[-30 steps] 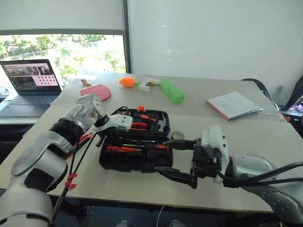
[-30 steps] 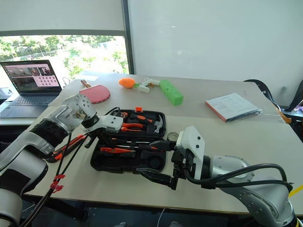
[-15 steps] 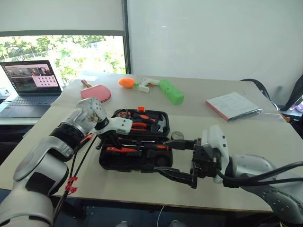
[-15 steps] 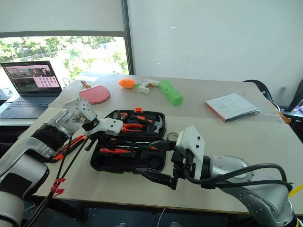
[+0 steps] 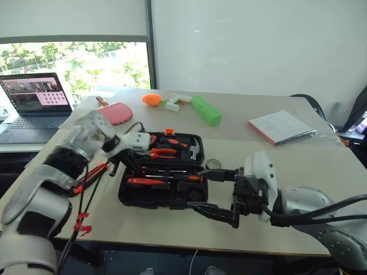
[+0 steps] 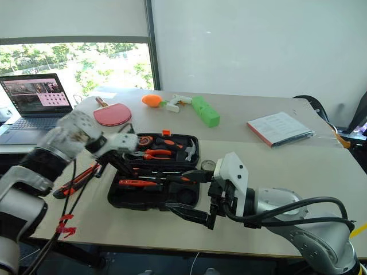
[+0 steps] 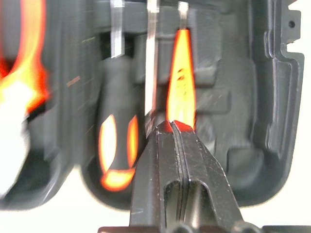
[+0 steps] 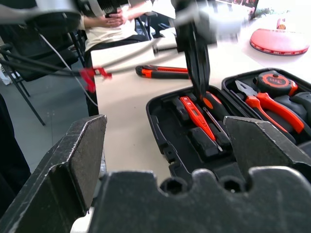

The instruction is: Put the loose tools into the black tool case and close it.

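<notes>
Showing partial completion: black tool case lies open on the counter, screwdrivers slotted inside; utility knife remains outside, just left. Left end effector closed, empty, over the case; right end effector spread wide, empty.

Black tool case, open flat, holding orange-handled screwdrivers; black-orange utility knife lying beside its left edge.

Matt black moulded-plastic tool case; glossy orange screwdriver handles, bare metal shafts; smooth pale table
</notes>
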Motion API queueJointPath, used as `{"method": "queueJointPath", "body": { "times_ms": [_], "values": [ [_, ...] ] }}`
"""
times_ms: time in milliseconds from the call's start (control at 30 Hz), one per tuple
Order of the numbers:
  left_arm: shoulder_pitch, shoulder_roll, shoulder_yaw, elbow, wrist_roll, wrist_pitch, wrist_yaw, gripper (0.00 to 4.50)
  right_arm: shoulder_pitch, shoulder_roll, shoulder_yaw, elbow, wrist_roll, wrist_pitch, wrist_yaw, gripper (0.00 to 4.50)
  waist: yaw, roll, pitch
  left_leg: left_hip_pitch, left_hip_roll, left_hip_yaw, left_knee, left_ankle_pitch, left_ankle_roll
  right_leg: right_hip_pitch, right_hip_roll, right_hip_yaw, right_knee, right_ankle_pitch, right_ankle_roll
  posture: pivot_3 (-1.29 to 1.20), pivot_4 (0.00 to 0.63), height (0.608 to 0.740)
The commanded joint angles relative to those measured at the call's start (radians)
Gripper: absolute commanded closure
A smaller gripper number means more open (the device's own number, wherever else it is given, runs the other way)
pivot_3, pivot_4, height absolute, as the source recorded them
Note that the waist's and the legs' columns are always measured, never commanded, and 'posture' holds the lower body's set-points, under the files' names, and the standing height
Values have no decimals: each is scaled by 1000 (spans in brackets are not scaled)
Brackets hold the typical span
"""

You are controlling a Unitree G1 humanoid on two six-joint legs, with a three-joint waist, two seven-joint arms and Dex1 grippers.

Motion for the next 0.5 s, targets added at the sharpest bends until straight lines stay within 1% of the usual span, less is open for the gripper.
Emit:
{"method": "queueJointPath", "body": {
  "times_ms": [33, 67, 100, 133, 167, 200, 233, 267, 333, 367, 433, 500],
  "values": [
    [156, 141, 190, -135, -49, 162, 91, 3368, -37, -29, -36, 24, -12, -27, 59, 0, -13, 0, 0, 0, 0, 0, 0, 0, 0, 0, 0, 1, 0, 0, 0, 0, 150, 738],
    [209, 170, 235, -181, -68, 216, 113, 2981, -45, -31, -32, 37, -18, -29, 74, 0, -16, 0, 0, 1, 1, 0, -1, 0, 0, 0, 0, 1, 0, 0, 0, 0, 150, 738],
    [260, 194, 277, -222, -84, 257, 134, 2775, -53, -32, -27, 50, -24, -31, 86, 0, -16, 0, 0, 1, 1, 0, -1, 0, 0, 0, 0, 1, 0, 0, 0, 0, 150, 738],
    [328, 225, 329, -263, -99, 293, 162, 2312, -68, -30, -19, 68, -30, -32, 99, 0, -16, 0, 0, 1, 1, -1, -1, 0, 0, 0, 0, 0, 0, 0, 0, 0, 150, 738],
    [377, 246, 367, -297, -110, 321, 184, 2041, -77, -29, -15, 81, -35, -33, 110, 0, -16, 0, 0, 1, 1, -1, -1, 0, 0, 0, 0, 0, 1, 0, 0, 0, 150, 738],
    [420, 262, 398, -328, -119, 342, 202, 1679, -84, -28, -13, 91, -38, -33, 120, 0, -14, 0, 0, 1, 2, -1, -1, 0, 0, 0, 0, 0, 1, 0, 0, 0, 150, 738],
    [465, 275, 434, -358, -128, 357, 221, 1464, -89, -27, -13, 100, -40, -33, 133, 0, -8, 0, 0, 1, 1, -1, 0, 0, 0, 0, 0, -1, 1, 0, 0, 0, 150, 738],
    [527, 297, 481, -381, -138, 374, 242, 1018, -98, -26, -10, 111, -41, -34, 149, 0, -3, 0, 0, 1, 2, -1, 0, 0, -1, 1, -1, -1, 1, 0, 0, 0, 150, 738],
    [731, 357, 659, -386, -141, 392, 275, 508, -136, -19, 20, 150, -60, -41, 200, 0, 0, 0, 0, 1, 1, -1, 0, 0, -1, 1, -2, -1, 0, 0, 0, 0, 150, 738],
    [810, 375, 730, -380, -137, 389, 291, 70, -150, -16, 31, 164, -69, -44, 220, 0, -6, 1, 0, 2, 1, 0, -1, 0, -1, 1, -2, -1, 0, 0, 0, 0, 150, 738],
    [912, 389, 821, -373, -134, 369, 319, 31, -164, -11, 41, 182, -81, -47, 247, 0, -12, 0, 1, 4, 2, 2, -3, 0, 0, 1, -2, 0, 0, 0, -1, 0, 150, 738],
    [986, 398, 890, -365, -137, 348, 330, 31, -174, -5, 49, 195, -92, -50, 269, 0, -6, 1, 1, 4, 3, 2, -3, 0, -1, 0, -2, -1, 1, -1, -2, 0, 150, 738]
  ]
}}
